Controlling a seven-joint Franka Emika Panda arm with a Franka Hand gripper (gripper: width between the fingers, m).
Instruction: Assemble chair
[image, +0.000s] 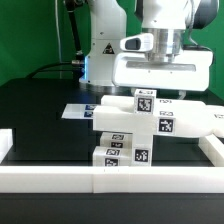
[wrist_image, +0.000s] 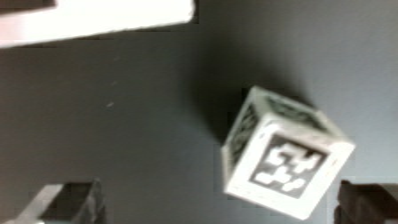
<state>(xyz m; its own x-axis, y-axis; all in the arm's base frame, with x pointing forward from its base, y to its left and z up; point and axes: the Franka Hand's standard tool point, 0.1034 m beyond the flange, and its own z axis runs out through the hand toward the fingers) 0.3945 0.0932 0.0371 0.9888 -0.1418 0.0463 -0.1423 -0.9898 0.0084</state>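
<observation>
The gripper (wrist_image: 199, 205) is held wide open and empty over the black table (wrist_image: 125, 120), seemingly lined up for a grasp of the small matte-white tagged chair post (wrist_image: 281, 142) lying tilted below it, near stacked chunky white tagged blocks (image: 125, 135).

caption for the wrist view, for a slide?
Open end effector above a tagged white chair piece on the black table.

The tool (image: 152, 88) hides its fingertips behind a tagged block (image: 146, 100). In the blurred wrist view, a white piece (wrist_image: 89, 22) is cut off.
</observation>
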